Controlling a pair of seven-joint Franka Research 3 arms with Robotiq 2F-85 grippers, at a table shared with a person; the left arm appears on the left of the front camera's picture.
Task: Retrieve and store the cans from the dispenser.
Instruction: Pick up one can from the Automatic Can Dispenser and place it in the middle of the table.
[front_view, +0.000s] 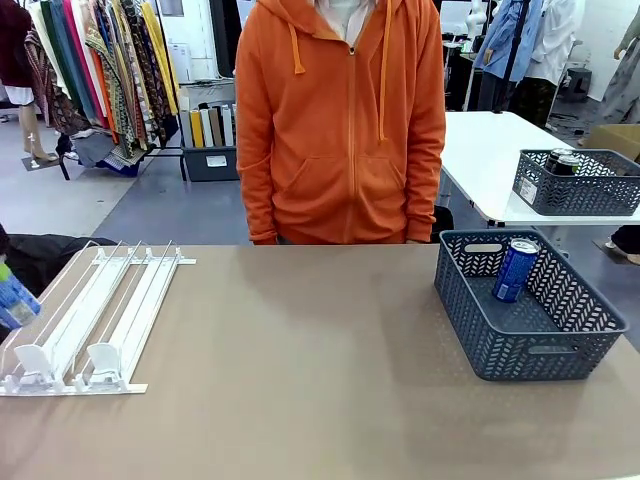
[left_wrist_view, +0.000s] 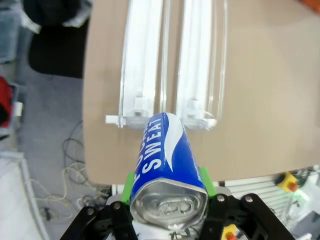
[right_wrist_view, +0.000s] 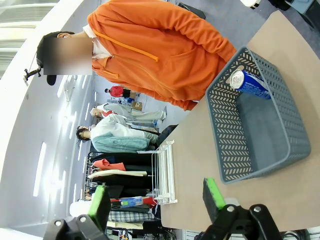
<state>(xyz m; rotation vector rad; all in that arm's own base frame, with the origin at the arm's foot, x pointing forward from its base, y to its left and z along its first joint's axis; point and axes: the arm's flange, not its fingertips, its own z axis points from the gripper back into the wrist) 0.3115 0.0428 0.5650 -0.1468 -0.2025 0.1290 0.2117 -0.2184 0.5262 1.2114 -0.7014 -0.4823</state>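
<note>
Across the tan table (front_view: 320, 360), the dispenser (front_view: 90, 320) lies lower left, the left gripper (left_wrist_view: 170, 195) clamps a blue can (left_wrist_view: 167, 160), and the right gripper (right_wrist_view: 155, 200) stands apart.

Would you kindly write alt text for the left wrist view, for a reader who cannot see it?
The left gripper holds a blue can lengthwise between its green pads, silver top toward the camera. Beyond it, the white-and-clear dispenser lies on the brown table, its lanes bare.
</note>
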